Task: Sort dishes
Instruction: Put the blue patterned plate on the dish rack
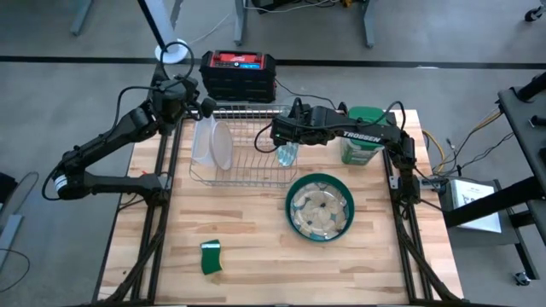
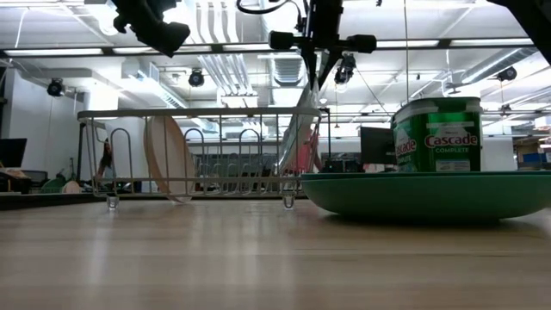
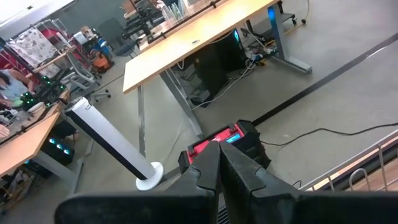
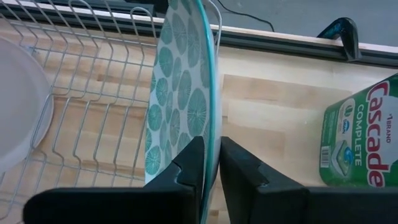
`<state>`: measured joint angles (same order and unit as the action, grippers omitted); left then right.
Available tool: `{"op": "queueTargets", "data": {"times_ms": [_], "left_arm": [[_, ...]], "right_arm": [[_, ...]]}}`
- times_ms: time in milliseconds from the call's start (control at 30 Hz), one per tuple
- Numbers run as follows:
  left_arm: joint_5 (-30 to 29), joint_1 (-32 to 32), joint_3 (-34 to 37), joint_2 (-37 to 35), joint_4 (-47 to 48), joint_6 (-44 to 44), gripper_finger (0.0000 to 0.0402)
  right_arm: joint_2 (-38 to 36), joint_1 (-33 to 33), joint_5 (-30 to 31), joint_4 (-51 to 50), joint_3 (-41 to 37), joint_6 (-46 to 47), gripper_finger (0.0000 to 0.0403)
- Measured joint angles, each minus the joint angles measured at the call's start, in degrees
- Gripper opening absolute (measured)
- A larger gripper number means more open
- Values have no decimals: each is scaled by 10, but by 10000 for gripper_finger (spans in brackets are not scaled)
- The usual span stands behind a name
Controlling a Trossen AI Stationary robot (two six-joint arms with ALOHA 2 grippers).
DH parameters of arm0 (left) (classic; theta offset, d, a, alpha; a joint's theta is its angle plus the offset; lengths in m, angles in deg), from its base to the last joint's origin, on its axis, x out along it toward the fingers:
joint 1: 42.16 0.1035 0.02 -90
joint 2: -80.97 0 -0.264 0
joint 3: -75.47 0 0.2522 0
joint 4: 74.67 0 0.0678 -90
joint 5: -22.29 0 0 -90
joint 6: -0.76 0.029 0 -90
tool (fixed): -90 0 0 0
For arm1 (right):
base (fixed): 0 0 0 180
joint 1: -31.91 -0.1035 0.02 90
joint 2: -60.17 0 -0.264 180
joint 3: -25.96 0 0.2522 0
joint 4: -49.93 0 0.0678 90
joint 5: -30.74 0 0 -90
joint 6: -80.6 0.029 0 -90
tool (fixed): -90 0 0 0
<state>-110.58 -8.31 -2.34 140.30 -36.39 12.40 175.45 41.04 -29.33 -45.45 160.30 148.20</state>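
Observation:
A white plate with a teal leaf pattern [image 4: 180,81] stands on edge in the wire dish rack [image 1: 247,166], near its right end. My right gripper [image 4: 211,148] is above it, shut on it. A whitish plate [image 1: 220,143] stands on its edge in the rack's left part. A dark green plate [image 1: 320,232] lies flat on the table near the rack, with a pale patterned plate [image 1: 319,210] lying in it. My left gripper [image 3: 219,171] is shut and raised over the table's far left corner [image 1: 182,92], touching nothing. My right gripper pinches the patterned plate's upper rim [image 4: 213,121] between its two fingers [image 4: 189,165], one on each face. The fingers come from above, pointing down [image 2: 314,60]. The plate stands nearly upright, slightly tilted, with its lower edge [image 2: 288,194] down between the rack's wires.
A green Cascade canister [image 1: 363,138] stands right of the rack at the far edge. A small green sponge [image 1: 211,257] lies near the table's near edge. A black and red box [image 1: 239,72] sits beyond the far edge. Bare wood shows left of the sponge and near the rack.

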Motion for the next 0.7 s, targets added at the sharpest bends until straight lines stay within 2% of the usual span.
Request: {"op": "queueTargets", "data": {"times_ms": [267,700], "left_arm": [[0,0,0,0,0,0,0],[0,0,0,0,0,0,0]], "right_arm": [[1,0,0,4,0,-4,88],[1,0,-5,7,0,-3,129]]}}
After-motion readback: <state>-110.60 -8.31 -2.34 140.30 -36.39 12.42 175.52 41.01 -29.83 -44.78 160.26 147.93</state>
